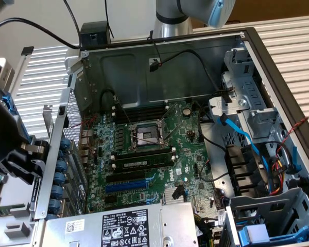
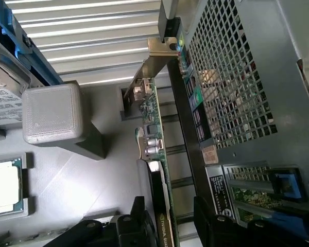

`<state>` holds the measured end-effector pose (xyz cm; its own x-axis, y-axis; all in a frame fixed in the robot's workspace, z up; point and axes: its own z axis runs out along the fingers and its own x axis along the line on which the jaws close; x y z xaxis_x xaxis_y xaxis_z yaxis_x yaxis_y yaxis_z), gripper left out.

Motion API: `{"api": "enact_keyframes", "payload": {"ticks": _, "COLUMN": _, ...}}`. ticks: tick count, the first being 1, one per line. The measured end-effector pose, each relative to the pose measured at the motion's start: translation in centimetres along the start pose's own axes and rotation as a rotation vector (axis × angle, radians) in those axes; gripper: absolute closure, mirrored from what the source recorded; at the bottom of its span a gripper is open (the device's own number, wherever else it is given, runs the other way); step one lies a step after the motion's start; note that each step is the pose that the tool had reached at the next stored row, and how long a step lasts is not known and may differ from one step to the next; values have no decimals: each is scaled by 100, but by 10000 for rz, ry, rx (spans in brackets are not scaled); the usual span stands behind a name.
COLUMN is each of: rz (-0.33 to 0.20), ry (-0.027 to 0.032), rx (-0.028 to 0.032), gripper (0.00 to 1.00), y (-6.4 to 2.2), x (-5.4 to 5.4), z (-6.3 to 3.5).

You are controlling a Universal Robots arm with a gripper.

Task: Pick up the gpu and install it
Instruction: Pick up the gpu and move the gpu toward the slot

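The gpu (image 2: pixel 155 128) stands on edge in a slot of a grey holder (image 2: pixel 87 180), just outside the computer case's perforated wall (image 2: pixel 232 77). It shows as a thin green board with a black cooler block (image 2: pixel 158 198) and a metal bracket at its far end. My gripper (image 2: pixel 170 207) is open. Its black fingers (image 2: pixel 138 211) stand one on each side of the card, and a gap shows on the case side. In the exterior view my gripper (image 1: pixel 28 159) hangs at the exterior view's left, outside the open case.
The open case holds the green motherboard (image 1: pixel 144 149) with a blue expansion slot (image 1: pixel 124 186), memory sticks, loose cables and a power supply (image 1: pixel 129 226). On the holder sit a processor chip (image 2: pixel 2 188) and a grey block (image 2: pixel 51 113). The case wall stands close beside the card.
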<state>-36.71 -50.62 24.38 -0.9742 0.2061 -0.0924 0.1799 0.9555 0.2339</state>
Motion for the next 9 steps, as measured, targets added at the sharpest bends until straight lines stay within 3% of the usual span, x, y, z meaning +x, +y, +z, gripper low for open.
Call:
{"api": "enact_keyframes", "payload": {"ticks": 5, "rz": 36, "ry": -9, "rx": -64, "gripper": 49, "y": 11, "x": 11, "z": 102}}
{"api": "enact_keyframes", "payload": {"ticks": 9, "rz": 32, "ry": 22, "rx": -224, "gripper": 49, "y": 41, "x": 18, "z": 146}}
